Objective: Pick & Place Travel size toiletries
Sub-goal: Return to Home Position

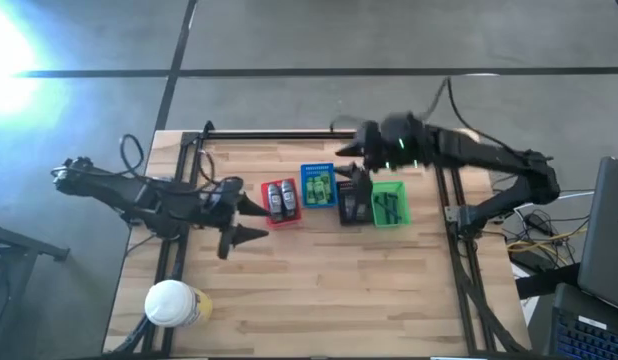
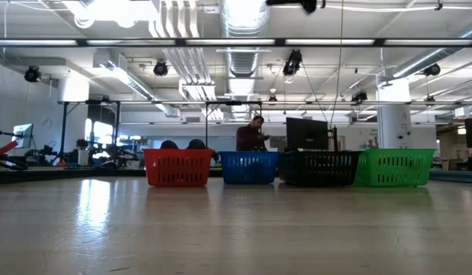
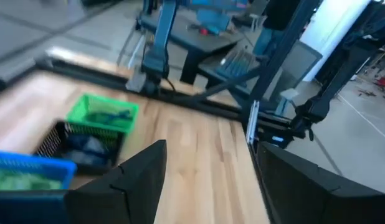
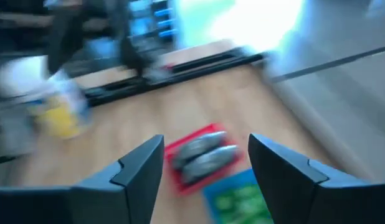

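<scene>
No toiletries are loose on the table (image 1: 319, 290). Grey mini bottles (image 1: 281, 199) lie in the red basket (image 1: 282, 223), green packets (image 1: 317, 187) in the blue basket (image 1: 317, 167), and dark sticks (image 1: 389, 207) in the green basket (image 1: 389, 185). Can't tell what's in the black basket (image 1: 351, 215).

Handling guess: everything is light.
- **Bottles:** hard, rounded plastic, likely slippery. Pinch across the narrow width at mid-body.
- **Packets:** soft and crinkly. Take them by the flat faces with a gentle squeeze.
- **Sticks:** thin and stiff. Pinch mid-length across the shaft, or they'll pivot.

Left hand (image 3: 211, 149): fingers spread, nothing between them, high over the table near the red basket on the left arm's side. Right hand (image 4: 206, 142): also spread and empty, above the far side of the row by the blue and black baskets.

View differences:
- **High view:** shows basket contents and both arms.
- **Low view:** no hand I can make out. It shows the four baskets side by side, bottle tops poking over the red rim, and a person (image 2: 253, 134) in the room behind.
- **Right wrist view:** shows the bottles lying side by side and the white-lidded container (image 4: 58, 109).
- **Left wrist view:** looks into the green basket at a slant.
</scene>
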You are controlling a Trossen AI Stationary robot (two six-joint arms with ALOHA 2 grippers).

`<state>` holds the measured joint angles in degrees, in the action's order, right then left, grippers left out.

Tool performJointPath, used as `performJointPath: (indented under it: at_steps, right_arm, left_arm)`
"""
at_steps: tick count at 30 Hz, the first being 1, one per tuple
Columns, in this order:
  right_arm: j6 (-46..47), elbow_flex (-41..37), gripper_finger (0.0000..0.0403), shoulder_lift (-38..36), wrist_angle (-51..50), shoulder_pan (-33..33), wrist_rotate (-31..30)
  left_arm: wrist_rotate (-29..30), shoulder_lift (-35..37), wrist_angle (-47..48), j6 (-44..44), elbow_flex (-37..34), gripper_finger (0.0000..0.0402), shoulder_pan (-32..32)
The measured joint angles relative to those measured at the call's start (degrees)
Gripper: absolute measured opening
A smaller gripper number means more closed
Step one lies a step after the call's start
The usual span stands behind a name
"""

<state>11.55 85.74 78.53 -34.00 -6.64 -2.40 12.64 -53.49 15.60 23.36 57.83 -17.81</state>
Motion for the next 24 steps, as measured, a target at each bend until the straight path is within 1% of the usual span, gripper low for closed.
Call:
performJointPath:
  at_steps: [2,3,4,5,8,12,14,16,18,24]
  right_arm:
    - [0.0,-2.7,0.0224,0.4,3.0,-5.6,15.6]
    - [0.2,-4.4,0.0222,0.5,4.5,-7.6,21.3]
    - [0.7,-6.4,0.022,0.4,6.1,-9.0,24.9]
    - [1.4,-8.4,0.0219,0.2,7.6,-9.9,26.6]
    - [3.7,-14.9,0.0215,-2.1,10.8,-10.9,25.4]
    - [8.2,-24.1,0.0216,-8.0,19.9,-11.0,24.6]
    - [10.5,-28.7,0.022,-11.6,24.4,-10.8,24.6]
    - [11.6,-32.9,0.0225,-15.8,27.1,-10.8,24.7]
    - [12.5,-36.1,0.023,-20.4,28.8,-10.9,24.5]
    - [14.7,-44.0,0.0248,-33.1,28.8,-10.8,24.5]
  left_arm:
    - [0.1,1.7,-0.2,-2.8,-0.7,0.0255,0.1]
    - [0.2,2.5,-0.5,-3.8,-1.3,0.0255,0.1]
    - [0.1,3.4,-1.1,-4.6,-2.3,0.0255,0.1]
    - [0.1,4.4,-2.3,-5.4,-3.6,0.0255,0.1]
    - [-0.2,7.0,-10.3,-7.5,-9.1,0.0255,0.1]
    - [-2.8,10.7,-24.3,-9.3,-19.1,0.0255,0.2]
    - [-3.0,12.8,-28.4,-9.6,-24.1,0.0255,0.3]
    - [-2.9,15.5,-30.8,-9.2,-28.2,0.0255,0.9]
    - [-2.8,18.8,-31.2,-7.9,-31.6,0.0255,2.0]
    - [-2.7,30.1,-30.8,-7.9,-39.2,0.0255,3.7]
